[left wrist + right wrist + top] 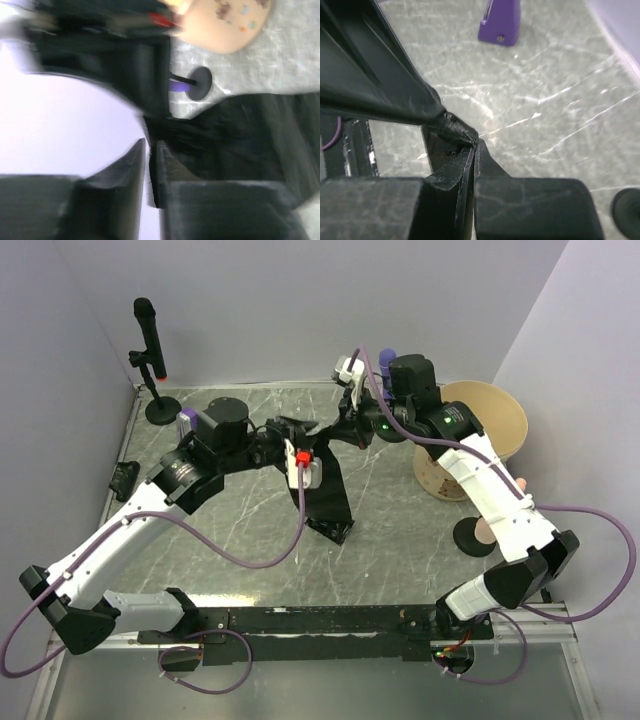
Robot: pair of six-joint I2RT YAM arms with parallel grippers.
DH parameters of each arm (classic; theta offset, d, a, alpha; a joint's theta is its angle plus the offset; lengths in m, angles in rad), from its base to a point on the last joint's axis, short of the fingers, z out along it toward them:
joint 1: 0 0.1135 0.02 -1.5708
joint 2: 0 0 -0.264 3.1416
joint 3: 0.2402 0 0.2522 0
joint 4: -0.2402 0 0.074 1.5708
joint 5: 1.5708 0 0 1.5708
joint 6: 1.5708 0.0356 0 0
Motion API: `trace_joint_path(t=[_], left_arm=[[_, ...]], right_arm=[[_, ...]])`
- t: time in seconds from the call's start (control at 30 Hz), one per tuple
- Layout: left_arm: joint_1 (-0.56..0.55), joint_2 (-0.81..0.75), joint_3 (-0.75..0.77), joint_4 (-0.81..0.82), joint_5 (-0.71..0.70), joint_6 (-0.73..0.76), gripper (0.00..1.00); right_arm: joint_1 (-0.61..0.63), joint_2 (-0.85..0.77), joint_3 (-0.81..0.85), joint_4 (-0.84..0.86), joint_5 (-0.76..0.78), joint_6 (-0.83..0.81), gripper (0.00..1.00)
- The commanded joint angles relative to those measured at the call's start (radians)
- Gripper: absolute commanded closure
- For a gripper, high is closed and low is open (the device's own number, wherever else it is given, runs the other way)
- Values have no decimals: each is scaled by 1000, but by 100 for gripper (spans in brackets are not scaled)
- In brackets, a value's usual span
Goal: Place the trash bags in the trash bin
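Right fingers (451,176) pinch trash bag (453,129); left fingers (126,172) narrowly parted (blurred).

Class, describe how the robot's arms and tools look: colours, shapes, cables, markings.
The left arm and right arm have white shells, black joints and a purple cable each. The left tool and right tool are black, with two tapered fingers. A red part sits by the left tool, a green light on the right wrist.

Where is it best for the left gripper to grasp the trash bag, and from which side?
Likely the trash bag's top edge, from the left: the right gripper holds it up, clear of the table, while its bottom hangs down.
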Motion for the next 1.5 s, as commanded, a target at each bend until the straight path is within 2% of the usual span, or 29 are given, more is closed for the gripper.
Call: trace_joint_path(t=[0.0,0.03,0.1,0.17,0.2,0.27,0.37,0.43,0.47,0.53,0.67,0.8,0.9,0.97,1.0,1.07,1.33,1.47], left_arm=[[5,-13,77,156,-23,-183,49],[18,-4,107,161,-27,-263,40],[41,5,178,130,-36,-397,34],[54,-7,218,86,-49,-474,33],[52,-27,223,74,-59,-515,35],[52,-64,232,40,-60,-599,49],[52,-99,263,-131,72,-661,84],[52,-99,252,-250,211,-657,98],[54,-87,243,-291,244,-672,99],[54,-59,221,-281,275,-721,99],[55,32,239,-240,344,-655,99],[57,120,258,-159,330,-708,99],[57,94,177,4,245,-787,95],[57,70,116,98,195,-801,84],[57,60,93,127,162,-802,79],[55,56,79,144,140,-796,77],[55,48,57,121,273,-801,60],[55,71,69,103,341,-805,59]], right_arm=[[-18,-95,-45,76,-54,50,100],[-19,-98,-46,70,-55,60,100],[-41,-104,-39,55,-78,75,100],[-67,-114,-39,52,-104,118,100],[-80,-114,-36,46,-127,144,100],[-111,-114,-32,32,-186,188,100],[-130,-126,-61,35,-224,250,100],[-131,-135,-86,45,-230,276,100],[-131,-135,-97,55,-236,288,100],[-131,-130,-111,74,-252,310,100],[-131,-140,-138,134,-281,343,100],[-133,-158,-152,156,-353,322,100],[-131,-178,-170,145,-408,284,100],[-130,-196,-184,136,-442,256,99],[-130,-206,-192,137,-457,248,98],[-128,-216,-206,136,-476,235,98],[-127,-210,-207,139,-482,225,98],[-125,-204,-200,147,-499,216,96]])
